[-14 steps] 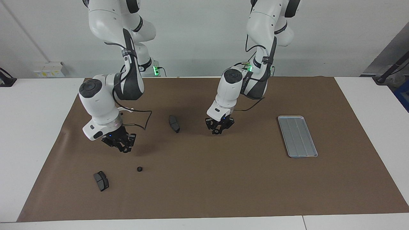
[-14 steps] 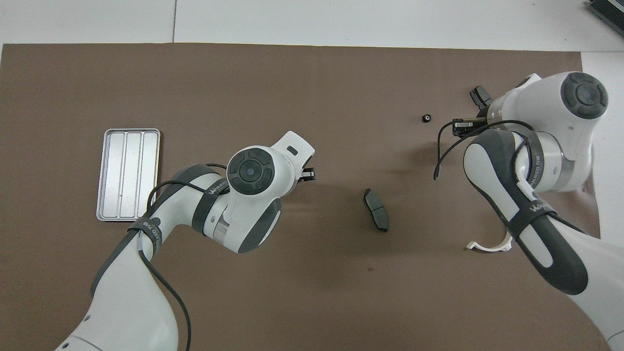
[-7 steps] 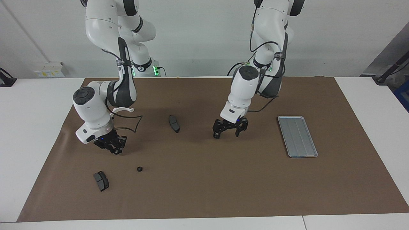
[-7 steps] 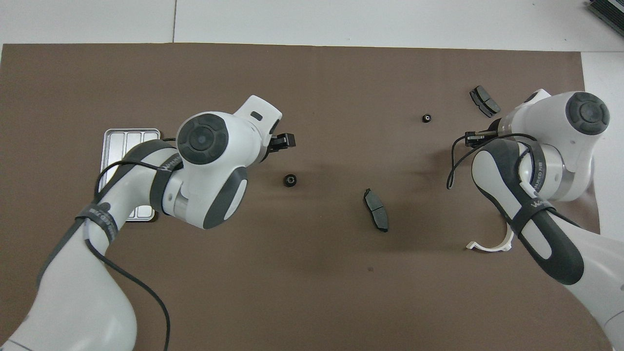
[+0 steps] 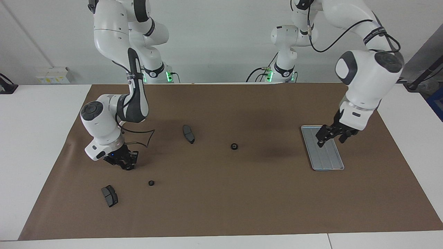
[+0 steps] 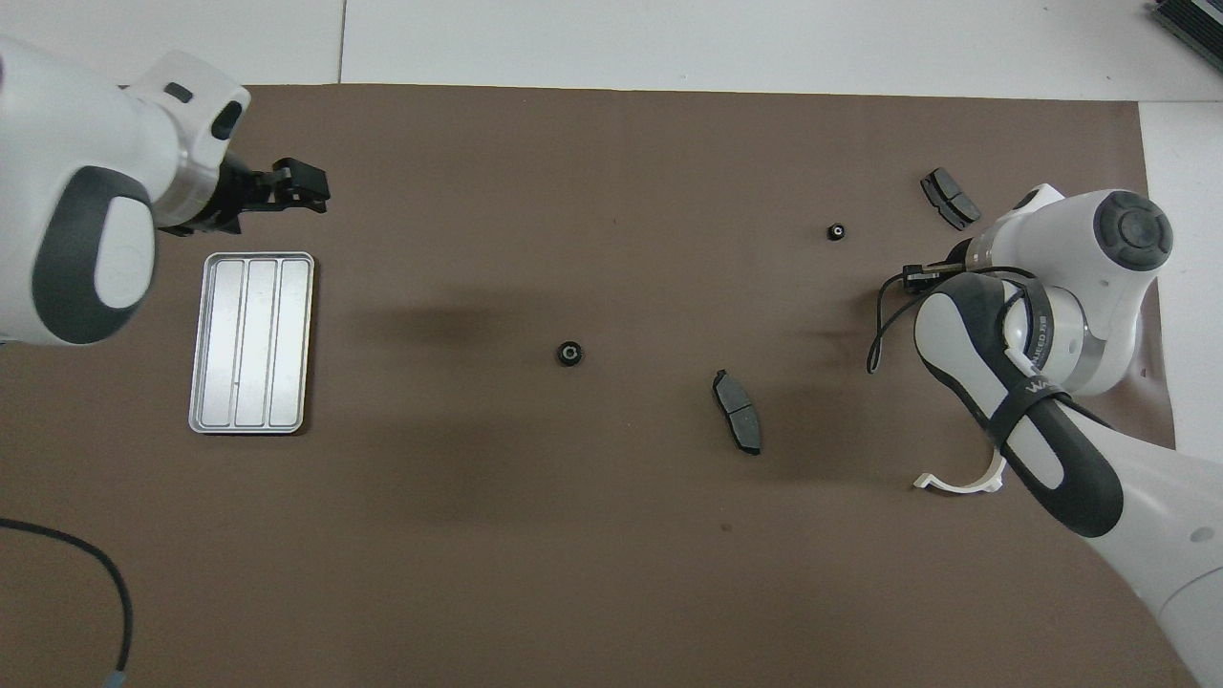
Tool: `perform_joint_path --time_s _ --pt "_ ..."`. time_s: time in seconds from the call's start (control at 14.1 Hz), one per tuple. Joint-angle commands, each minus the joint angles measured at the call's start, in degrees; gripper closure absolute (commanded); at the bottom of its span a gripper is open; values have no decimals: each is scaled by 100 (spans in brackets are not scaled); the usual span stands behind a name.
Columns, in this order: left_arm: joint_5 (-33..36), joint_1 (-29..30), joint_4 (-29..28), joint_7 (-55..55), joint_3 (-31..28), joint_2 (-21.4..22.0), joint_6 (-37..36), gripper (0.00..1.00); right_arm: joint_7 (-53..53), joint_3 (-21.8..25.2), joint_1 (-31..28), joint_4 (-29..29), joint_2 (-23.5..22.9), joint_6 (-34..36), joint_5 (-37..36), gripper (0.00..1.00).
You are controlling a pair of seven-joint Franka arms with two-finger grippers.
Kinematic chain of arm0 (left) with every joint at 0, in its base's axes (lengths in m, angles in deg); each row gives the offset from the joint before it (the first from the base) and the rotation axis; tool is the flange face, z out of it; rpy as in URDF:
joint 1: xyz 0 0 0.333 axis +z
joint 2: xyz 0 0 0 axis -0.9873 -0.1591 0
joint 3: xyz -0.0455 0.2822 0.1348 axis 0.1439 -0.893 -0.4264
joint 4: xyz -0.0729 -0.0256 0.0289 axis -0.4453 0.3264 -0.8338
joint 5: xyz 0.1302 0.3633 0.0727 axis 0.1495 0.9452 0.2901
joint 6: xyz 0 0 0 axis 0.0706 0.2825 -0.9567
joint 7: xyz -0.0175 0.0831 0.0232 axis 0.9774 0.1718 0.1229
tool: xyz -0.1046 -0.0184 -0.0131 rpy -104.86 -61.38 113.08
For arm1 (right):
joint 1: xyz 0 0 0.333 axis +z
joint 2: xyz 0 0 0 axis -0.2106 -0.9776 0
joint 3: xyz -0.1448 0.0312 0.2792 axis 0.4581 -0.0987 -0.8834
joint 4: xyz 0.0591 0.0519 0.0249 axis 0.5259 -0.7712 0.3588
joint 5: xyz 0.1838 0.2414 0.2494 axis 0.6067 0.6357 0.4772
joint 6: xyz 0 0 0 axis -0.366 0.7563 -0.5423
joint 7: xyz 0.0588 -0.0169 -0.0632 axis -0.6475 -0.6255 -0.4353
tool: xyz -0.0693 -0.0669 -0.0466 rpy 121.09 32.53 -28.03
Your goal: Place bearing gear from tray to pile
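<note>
One small black bearing gear (image 5: 234,146) (image 6: 569,354) lies alone on the middle of the brown mat. A second bearing gear (image 5: 151,183) (image 6: 837,230) lies toward the right arm's end, in the pile with two dark brake pads (image 5: 188,134) (image 5: 109,195) and a white half-ring bracket (image 6: 955,483). The ribbed silver tray (image 5: 325,157) (image 6: 250,342) holds nothing. My left gripper (image 5: 333,139) (image 6: 308,183) hangs open and empty in the air over the tray. My right gripper (image 5: 123,164) is low over the mat between the bracket and the second gear.
The brown mat (image 5: 242,200) covers most of the white table. The right arm's elbow and cable hang over the pile and hide the bracket in the facing view. The left arm's own black cable (image 6: 86,573) hangs in the air over the mat's corner nearest that arm.
My left gripper opened, left a bearing gear on the middle of the mat, then rose and swung over to the tray. My right gripper sank a little toward the mat.
</note>
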Motion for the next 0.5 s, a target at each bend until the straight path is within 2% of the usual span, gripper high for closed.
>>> perform_joint_path --time_s 0.0,0.21,0.42 --pt "74 337 294 -455 52 254 -909 0 -161 -62 60 53 277 193 181 0" --pt "459 365 321 -746 61 580 -1465 0 653 -579 70 438 437 782 164 0" --pt "408 287 225 -729 122 809 -1642 0 2372 -1378 209 895 385 1073 -238 0"
